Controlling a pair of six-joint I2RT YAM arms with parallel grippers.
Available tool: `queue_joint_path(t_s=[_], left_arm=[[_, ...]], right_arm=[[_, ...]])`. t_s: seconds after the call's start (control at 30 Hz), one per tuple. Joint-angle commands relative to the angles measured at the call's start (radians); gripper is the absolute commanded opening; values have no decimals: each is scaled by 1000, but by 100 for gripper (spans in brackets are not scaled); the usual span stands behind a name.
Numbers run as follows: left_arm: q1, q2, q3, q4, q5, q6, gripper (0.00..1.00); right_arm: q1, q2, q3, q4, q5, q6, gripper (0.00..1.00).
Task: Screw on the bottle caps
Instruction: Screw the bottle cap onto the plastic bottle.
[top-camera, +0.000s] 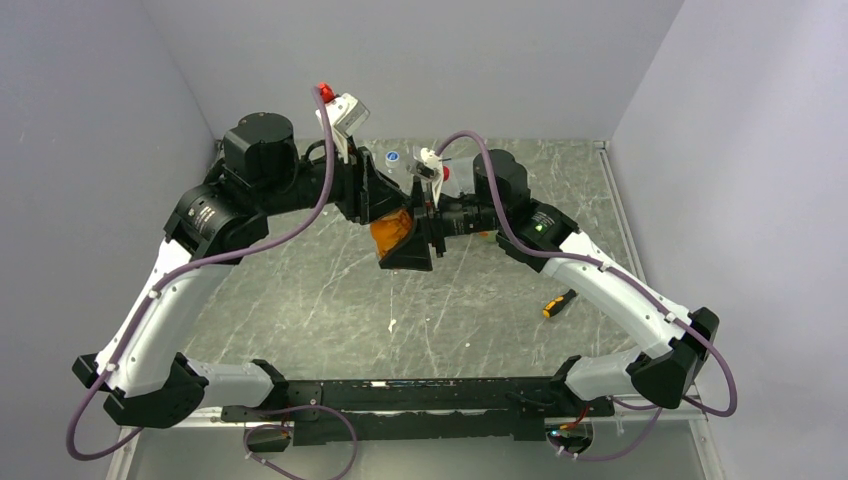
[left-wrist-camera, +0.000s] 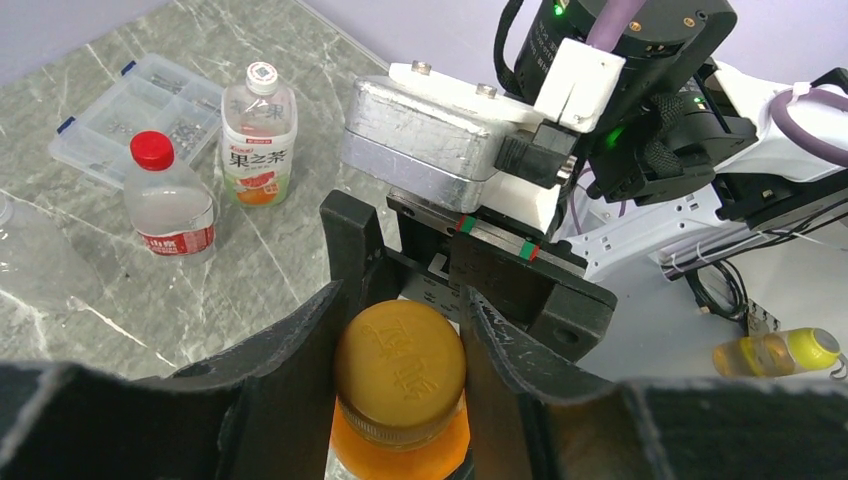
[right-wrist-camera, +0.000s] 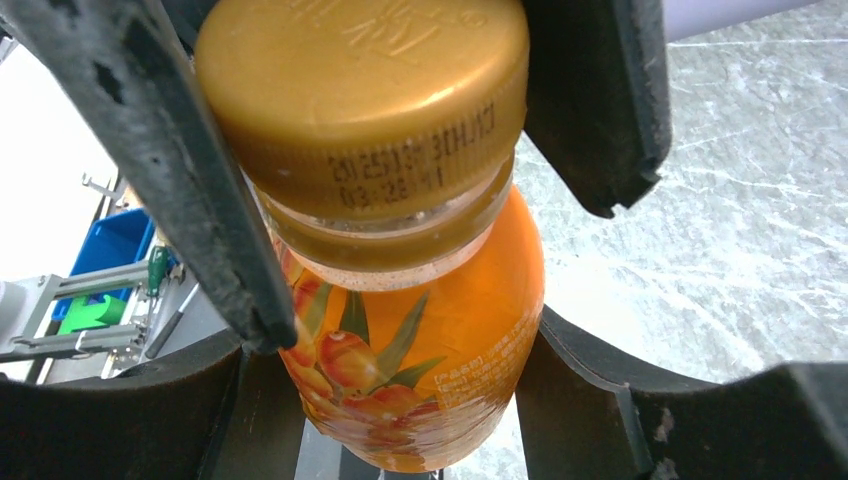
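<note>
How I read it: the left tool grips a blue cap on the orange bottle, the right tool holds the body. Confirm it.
Wrong colour: the cap is golden orange, not blue, as the right wrist view shows. The left tool does grip it on the orange bottle, and the right tool holds the body.

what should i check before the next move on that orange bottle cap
1. left gripper clamped on the orange cap: ok
2. right gripper holding the orange bottle by its body: ok
3. cap square on the neck: ok
4. cap fully tight: cannot tell
5. red-capped bottle and white-labelled bottle standing apart from the grip: ok
</note>
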Motion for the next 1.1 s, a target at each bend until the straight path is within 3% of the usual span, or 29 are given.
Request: queue_joint_path(t_s=[0.0, 0.57, 0.8, 1.07], left_arm=[[-4, 21, 47, -54, 1, 11, 49], [-4, -23, 51, 19, -61, 17, 91], [-4, -71, 26, 45, -140, 15, 98], [-4, -118, -29, 111, -227, 4, 96]], right_arm=[[4, -12, 55, 113, 18, -40, 11], [8, -8, 34, 86, 67, -72, 11], [11, -12, 15, 81, 119, -86, 11], [29, -9, 5, 72, 207, -108, 12]])
